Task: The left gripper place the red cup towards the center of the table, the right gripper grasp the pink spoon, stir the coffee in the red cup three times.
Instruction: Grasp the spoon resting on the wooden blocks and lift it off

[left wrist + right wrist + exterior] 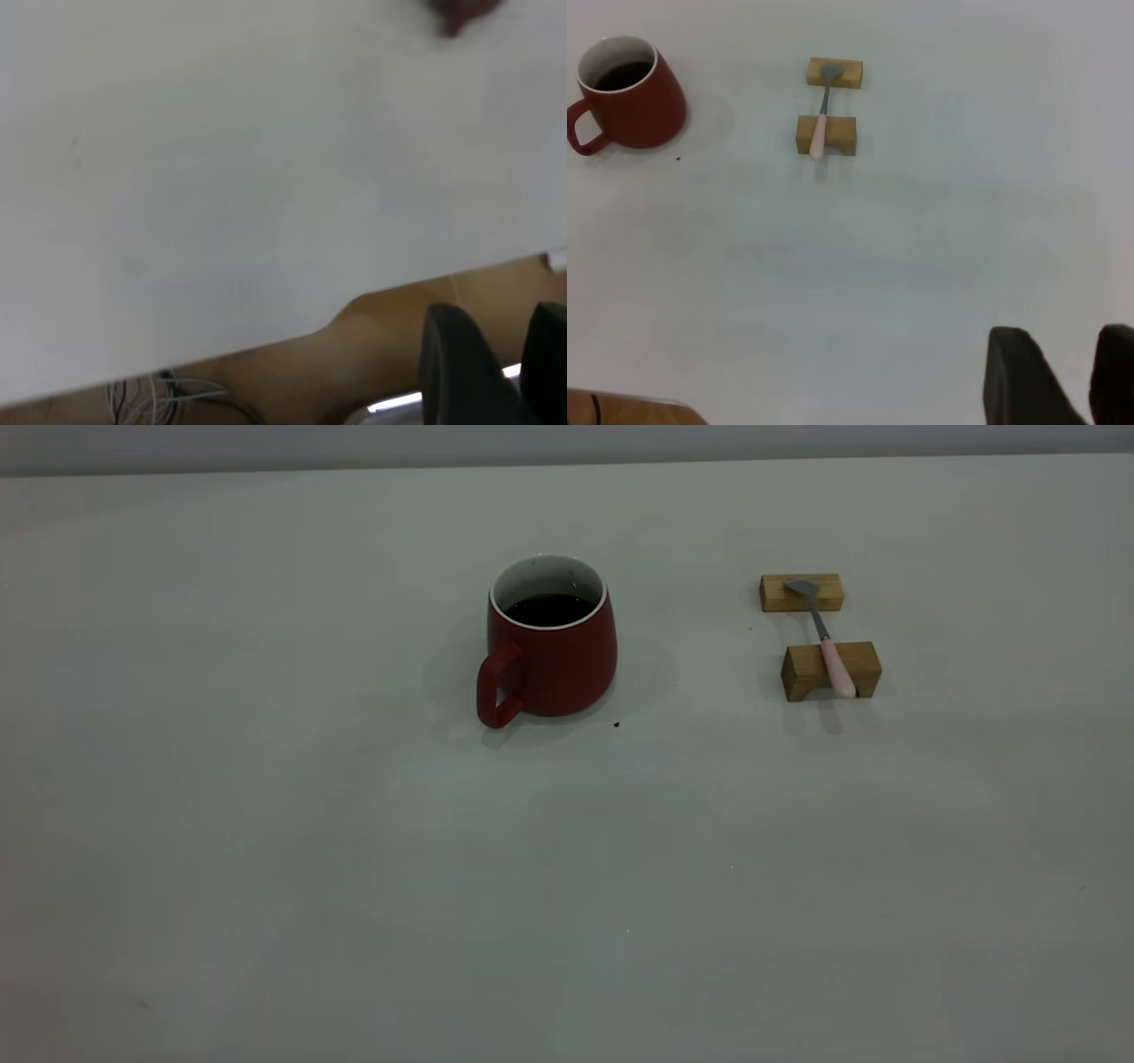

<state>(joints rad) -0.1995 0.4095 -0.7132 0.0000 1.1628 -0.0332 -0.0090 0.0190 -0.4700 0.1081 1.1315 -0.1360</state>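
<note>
Both grippers (496, 363) (1063, 372) off-table, only the right one still.

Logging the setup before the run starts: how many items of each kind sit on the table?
Red cup with coffee: 1
Pink spoon: 1
Wooden blocks under the spoon: 2
Total: 4

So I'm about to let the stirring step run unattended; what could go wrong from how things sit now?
1. The pink spoon only bridges two wooden blocks, so a slightly off grasp by the right end effector might tip it off or shift a block.
2. The red cup holds dark coffee fairly high, so stirring could splash it onto the table.
3. The spoon's handle is slim, so it may twist in the grip.
</note>
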